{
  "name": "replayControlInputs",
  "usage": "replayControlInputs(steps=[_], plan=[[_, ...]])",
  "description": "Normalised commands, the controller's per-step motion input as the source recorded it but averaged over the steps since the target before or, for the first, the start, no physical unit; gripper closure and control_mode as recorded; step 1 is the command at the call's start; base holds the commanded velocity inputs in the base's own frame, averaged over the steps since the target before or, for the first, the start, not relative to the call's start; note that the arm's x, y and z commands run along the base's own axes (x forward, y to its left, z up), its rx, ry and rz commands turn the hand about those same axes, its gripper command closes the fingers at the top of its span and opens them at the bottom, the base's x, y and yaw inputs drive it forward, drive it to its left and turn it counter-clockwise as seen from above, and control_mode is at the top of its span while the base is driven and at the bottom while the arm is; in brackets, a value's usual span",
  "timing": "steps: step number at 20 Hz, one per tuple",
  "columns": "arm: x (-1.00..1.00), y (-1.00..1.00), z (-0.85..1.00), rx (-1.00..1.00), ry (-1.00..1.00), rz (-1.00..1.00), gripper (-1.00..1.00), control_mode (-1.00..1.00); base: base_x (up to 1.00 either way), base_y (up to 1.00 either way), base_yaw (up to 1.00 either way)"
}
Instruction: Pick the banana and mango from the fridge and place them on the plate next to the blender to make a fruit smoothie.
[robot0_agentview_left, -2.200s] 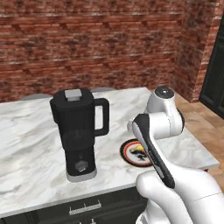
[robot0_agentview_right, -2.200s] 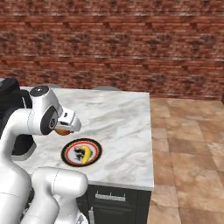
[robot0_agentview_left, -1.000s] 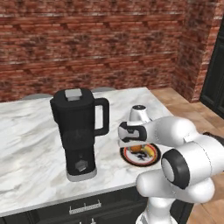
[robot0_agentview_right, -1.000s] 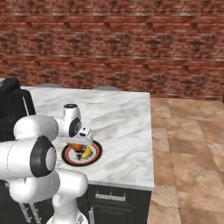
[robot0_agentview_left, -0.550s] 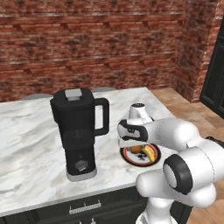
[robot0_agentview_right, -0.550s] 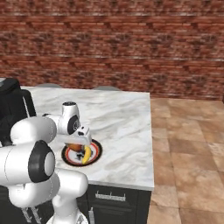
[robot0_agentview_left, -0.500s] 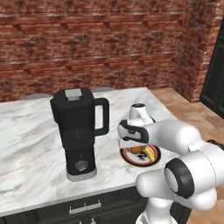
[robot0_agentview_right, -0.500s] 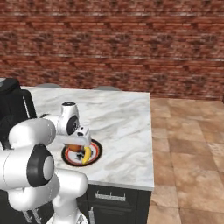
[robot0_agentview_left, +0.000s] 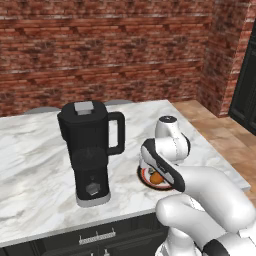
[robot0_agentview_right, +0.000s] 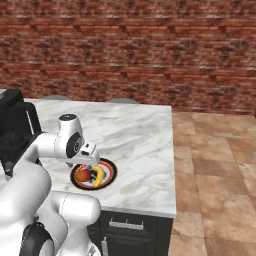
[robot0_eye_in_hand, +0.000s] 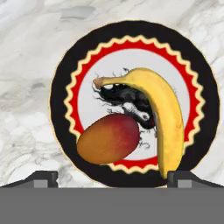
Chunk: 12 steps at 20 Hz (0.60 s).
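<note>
Mango (robot0_eye_in_hand: 110, 139) now released on plate (robot0_eye_in_hand: 61, 87); tool (robot0_eye_in_hand: 112, 176) opened.

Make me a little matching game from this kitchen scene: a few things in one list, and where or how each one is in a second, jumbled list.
Things:
1. banana
2. mango
3. blender
4. end effector

Descriptions:
A. stands on the marble counter, to one side of the plate
B. open, over the plate, holding nothing
C. yellow and curved, lying on the plate
D. orange-red and rounded, lying on the plate beside the yellow fruit

Pairs: 1-C, 2-D, 3-A, 4-B
</note>
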Motion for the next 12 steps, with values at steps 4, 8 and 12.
replayControlInputs(steps=[4,8,12], plan=[[-0.80,-0.25,1.00,0.00,-0.44,0.00,-1.00,-1.00,0.00,0.00,0.00],[-1.00,-0.58,0.99,0.03,-0.54,0.00,-1.00,-1.00,0.00,0.00,0.00],[-1.00,-0.93,0.63,0.09,-0.47,0.00,-1.00,-1.00,0.00,0.00,0.00]])
